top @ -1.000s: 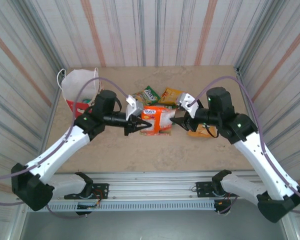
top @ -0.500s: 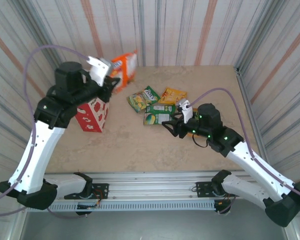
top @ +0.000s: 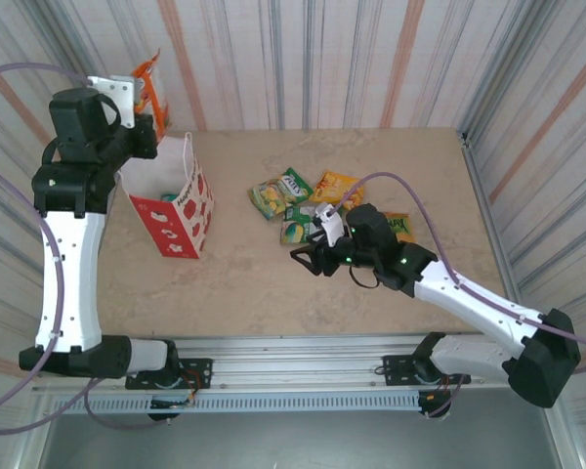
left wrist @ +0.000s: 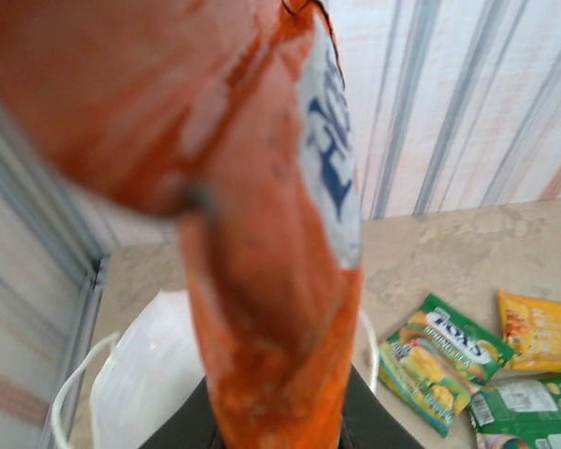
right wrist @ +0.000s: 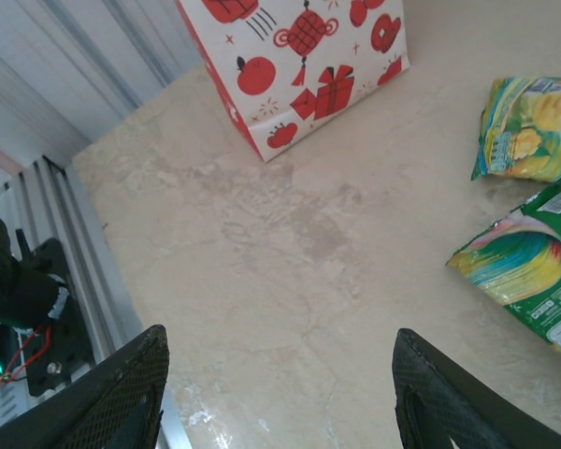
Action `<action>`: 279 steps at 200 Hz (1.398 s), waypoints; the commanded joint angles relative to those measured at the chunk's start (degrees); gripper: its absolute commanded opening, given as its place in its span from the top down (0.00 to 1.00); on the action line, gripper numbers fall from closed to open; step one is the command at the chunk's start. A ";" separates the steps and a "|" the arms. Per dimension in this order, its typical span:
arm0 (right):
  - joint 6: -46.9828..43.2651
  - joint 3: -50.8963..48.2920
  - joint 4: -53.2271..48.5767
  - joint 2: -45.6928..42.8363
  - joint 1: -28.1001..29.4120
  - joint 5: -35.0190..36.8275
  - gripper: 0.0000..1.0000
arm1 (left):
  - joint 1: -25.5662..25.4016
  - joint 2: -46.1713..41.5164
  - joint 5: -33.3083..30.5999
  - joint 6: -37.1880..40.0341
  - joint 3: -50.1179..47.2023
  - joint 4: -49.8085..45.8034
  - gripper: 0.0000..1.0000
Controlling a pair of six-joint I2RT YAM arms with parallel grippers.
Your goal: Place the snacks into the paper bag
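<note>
Our left gripper (top: 146,115) pinches the shiny orange snack packet (left wrist: 271,281) above the tall red-and-white paper bag (top: 189,202), right gripper (top: 307,256) jaws spread near the green foil packets (top: 301,231), so next we lower and release inside.

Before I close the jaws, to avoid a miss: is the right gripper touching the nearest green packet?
Apart. The right wrist view shows bare table between the open right gripper and the green packet, which lies off to its side.
</note>
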 commanded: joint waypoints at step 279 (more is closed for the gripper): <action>21.95 11.09 -13.69 3.36 -10.15 0.14 0.34 | -18.30 -5.10 2.22 0.04 -1.33 -11.59 0.44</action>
